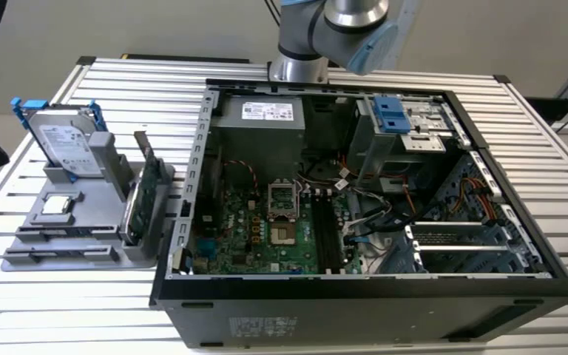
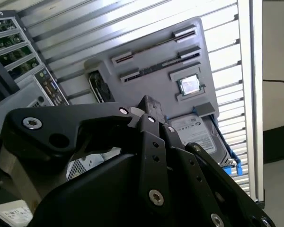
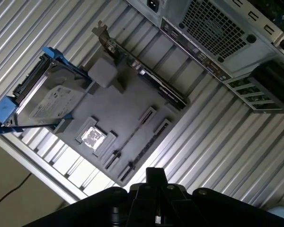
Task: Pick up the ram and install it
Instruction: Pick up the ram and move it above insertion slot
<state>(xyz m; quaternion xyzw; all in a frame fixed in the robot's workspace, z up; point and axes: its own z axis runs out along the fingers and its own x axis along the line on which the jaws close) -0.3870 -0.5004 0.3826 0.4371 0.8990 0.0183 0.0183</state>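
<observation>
Approach was the step in hand, we judged. The gripper [image 3: 154, 174] hung over the grey tray [image 3: 128, 99], well above it, with its fingers pressed together on nothing. The ram [image 3: 130, 137] sat in the tray slot nearest the processor chip [image 3: 92, 137]. Grasping it would call for spread fingers, aligned with the stick.

case [image 1: 363, 292] open above, hard drive [image 1: 67, 144] and card [image 1: 144, 200] crowd tray [image 1: 57, 255]

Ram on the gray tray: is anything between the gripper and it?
Nothing visible. In the first wrist view the gripper hangs above the tray, the ram stands exposed in its slot, and the expansion card and hard drive sit beyond it.
</observation>
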